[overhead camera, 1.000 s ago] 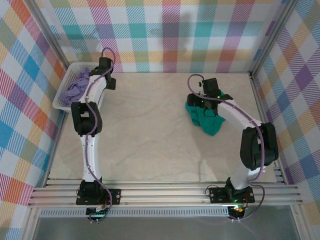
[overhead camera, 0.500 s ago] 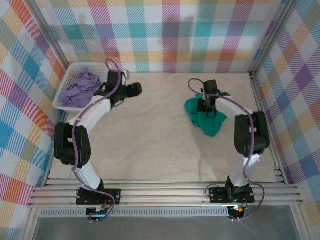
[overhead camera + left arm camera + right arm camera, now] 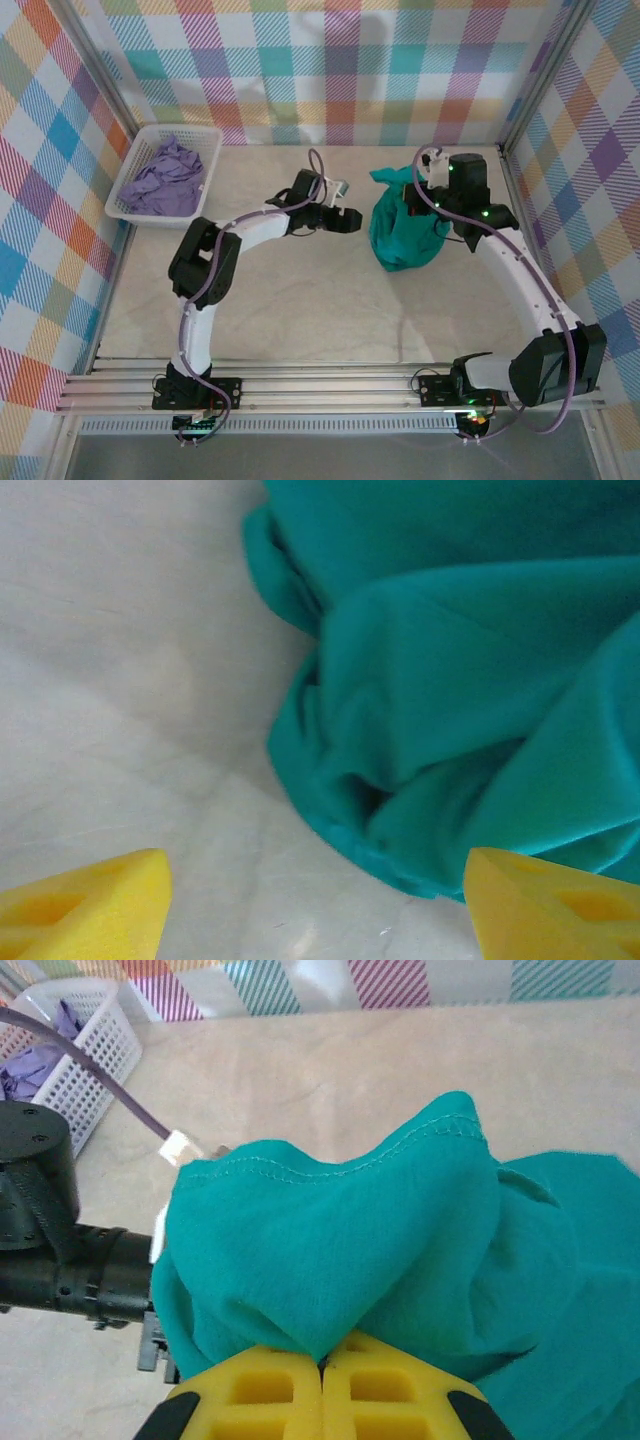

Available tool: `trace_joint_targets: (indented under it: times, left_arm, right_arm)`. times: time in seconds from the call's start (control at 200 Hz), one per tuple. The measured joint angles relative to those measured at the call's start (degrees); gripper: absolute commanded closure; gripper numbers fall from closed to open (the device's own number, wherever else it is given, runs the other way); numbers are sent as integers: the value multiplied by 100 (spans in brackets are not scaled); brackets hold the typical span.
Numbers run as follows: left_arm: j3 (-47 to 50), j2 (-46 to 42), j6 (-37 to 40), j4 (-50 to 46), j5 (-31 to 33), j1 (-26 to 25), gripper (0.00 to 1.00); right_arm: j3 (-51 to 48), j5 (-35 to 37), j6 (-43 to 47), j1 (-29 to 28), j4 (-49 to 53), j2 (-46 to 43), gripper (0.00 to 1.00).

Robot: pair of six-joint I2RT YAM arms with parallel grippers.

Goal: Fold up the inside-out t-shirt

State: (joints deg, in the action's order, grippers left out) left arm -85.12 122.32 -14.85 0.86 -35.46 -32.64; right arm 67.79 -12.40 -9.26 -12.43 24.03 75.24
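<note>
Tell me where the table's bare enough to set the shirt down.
Widest bare table: the near middle, between left arm and right arm. A smaller strip runs along the back, from basket to t-shirt. Crowded around it: right gripper clamps it, left gripper open alongside.

Crumpled t-shirt (image 3: 450,680) on table (image 3: 120,680), seemingly just beyond the spread end effector (image 3: 318,885).

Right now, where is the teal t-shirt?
In the top view, the teal t-shirt is bunched at the right rear of the table, pinched by the shut right gripper, with the open left gripper just to its left.
</note>
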Motion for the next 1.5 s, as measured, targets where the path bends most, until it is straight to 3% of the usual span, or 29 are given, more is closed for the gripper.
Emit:
trace_joint_targets:
  times: [0.225,0.46,0.59,0.7,0.83,0.885,0.96,1.1,1.19,1.315,1.505]
  left_arm:
    - [219,7,-81,415,-111,-109,26]
    - [1368,-540,-96,807,216,-96,26]
    - [2002,-1753,-101,481,1161,0,25]
    - [2389,-3215,-256,-39,2417,275,22]
    - [2837,-4725,-409,-457,3727,562,20]
    - [3029,-5206,-435,-625,4087,575,19]
    - [3213,-5549,-466,-848,4336,568,19]
    - [3532,-5519,-498,-1180,4461,568,18]
    - [3853,-5429,-535,-1344,4461,570,15]
    - [4299,-5383,-664,-1504,4262,702,14]
    - [4671,-5121,-887,-1565,3582,1145,15]
  right_arm:
    - [389,-710,-332,9,160,201,100]
    - [1528,-1904,-1073,-37,-92,236,100]
    - [2363,-2343,-1408,-492,-109,503,100]
    - [3091,-2573,-1471,-907,-35,664,100]
    - [3379,-2347,-1266,-767,278,579,100]
    - [3265,-2232,-1163,-514,356,610,92]
    - [3193,-1751,-885,-144,662,968,73]
    - [4017,225,-190,131,1386,2887,54]
    - [3412,1182,153,50,1429,3539,42]
    - [1591,1368,350,-656,1445,2997,27]
    - [223,575,315,-2479,761,1263,24]
